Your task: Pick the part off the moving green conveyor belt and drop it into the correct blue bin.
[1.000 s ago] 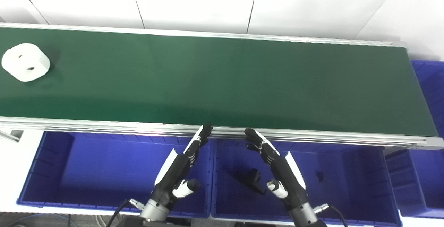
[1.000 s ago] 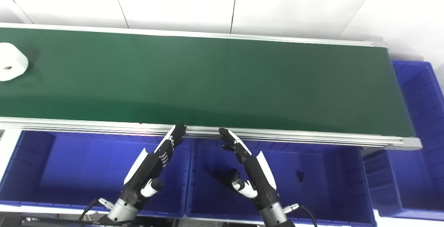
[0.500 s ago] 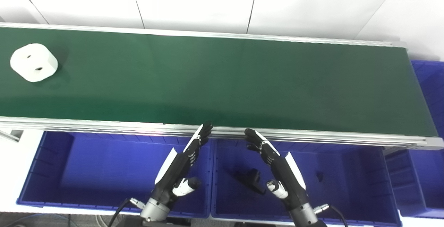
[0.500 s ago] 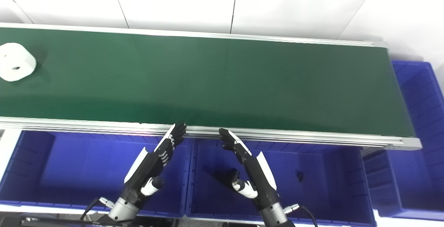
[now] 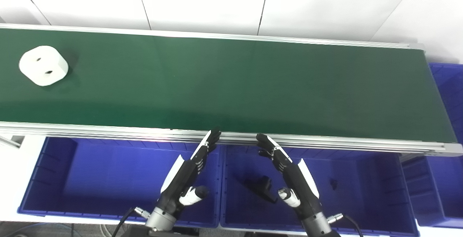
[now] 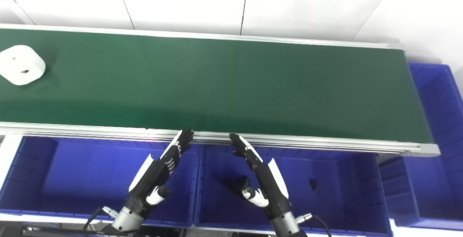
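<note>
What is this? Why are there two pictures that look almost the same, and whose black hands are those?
Those are a robot's hands. The two pictures come from two cameras in its head, side by side like your eyes, so they look almost alike. The long green strip is a conveyor belt, a moving floor for things. On it, far to the left, sits a white part with two small holes. Below the belt stand blue bins; the middle one has something small and dark inside. The left hand and right hand are both open, fingers up by the belt's edge, holding nothing. They seem to be waiting.
</note>
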